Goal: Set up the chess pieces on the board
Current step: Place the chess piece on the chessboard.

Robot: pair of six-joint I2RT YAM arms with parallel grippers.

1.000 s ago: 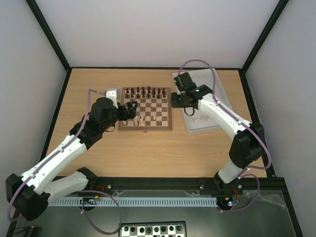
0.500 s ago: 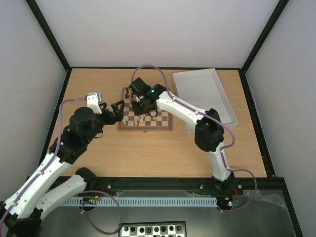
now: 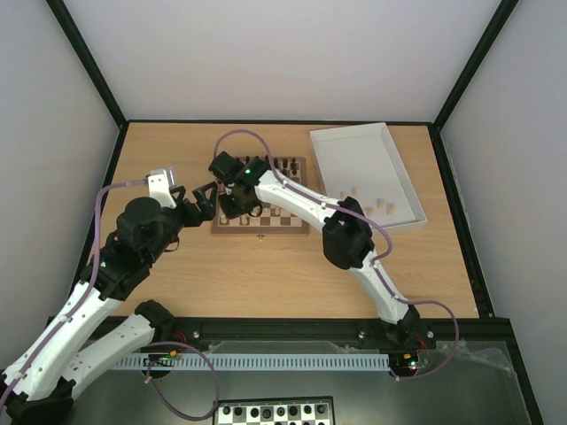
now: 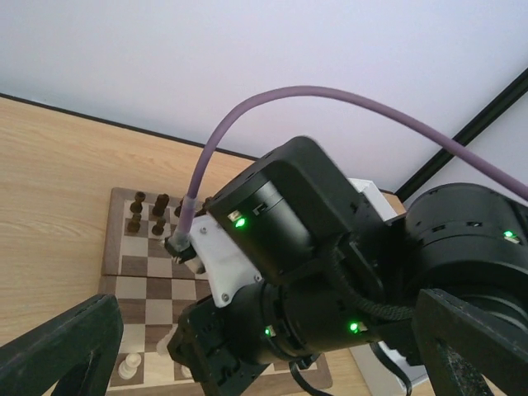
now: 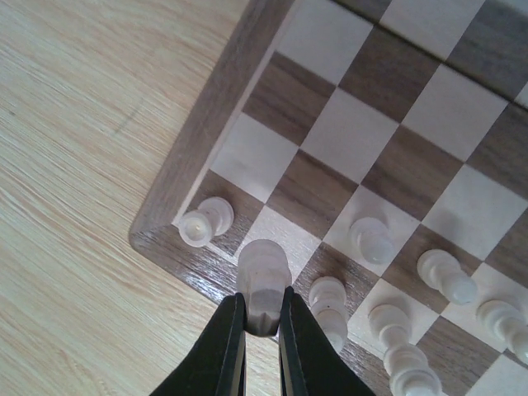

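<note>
Your right gripper [image 5: 262, 307] pinches a pale chess piece [image 5: 264, 272] over the board's [image 5: 216, 124] near-left corner. Your left gripper [image 3: 204, 200] gapes just beside the board. A wooden table [image 3: 266, 274] carries it, with white walls [image 3: 283, 53] around.

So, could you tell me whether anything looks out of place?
Nothing stands out. The pale pieces on the board look upright, the right gripper has its jaws shut on another piece at the corner, and a few wait in the white tray.

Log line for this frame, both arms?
right pincer: shut on pale piece | position: over board edge row, next to corner piece | left pincer: open, empty, beside board's left edge
</note>
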